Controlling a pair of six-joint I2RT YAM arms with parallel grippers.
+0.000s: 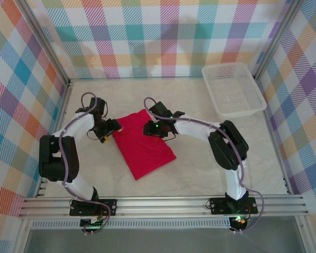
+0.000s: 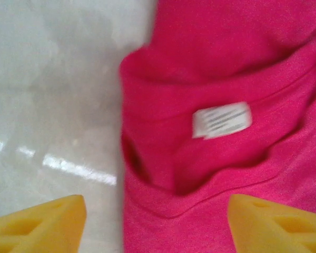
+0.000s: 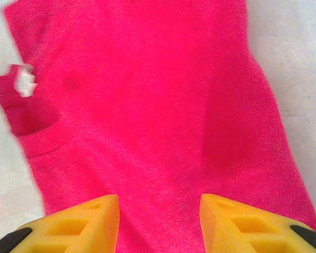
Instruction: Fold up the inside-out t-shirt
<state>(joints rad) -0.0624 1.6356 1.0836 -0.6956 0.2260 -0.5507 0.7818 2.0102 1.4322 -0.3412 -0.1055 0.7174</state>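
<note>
The inside-out t-shirt (image 1: 145, 145) lies folded into a red oblong at the middle of the table. My left gripper (image 1: 111, 129) is at its left edge. In the left wrist view this gripper (image 2: 157, 221) stands open just above the collar, one finger over bare table, the other over cloth; the white label (image 2: 221, 119) lies ahead. My right gripper (image 1: 149, 128) hangs over the shirt's upper part. In the right wrist view it (image 3: 159, 211) is open over flat red fabric (image 3: 158, 105) with nothing pinched, and the label (image 3: 25, 81) peeks out at the far left.
A white plastic basket (image 1: 224, 66) stands at the back right of the table. Pale marble tabletop (image 1: 200, 168) surrounds the shirt. Checked walls close in the left, back and right sides.
</note>
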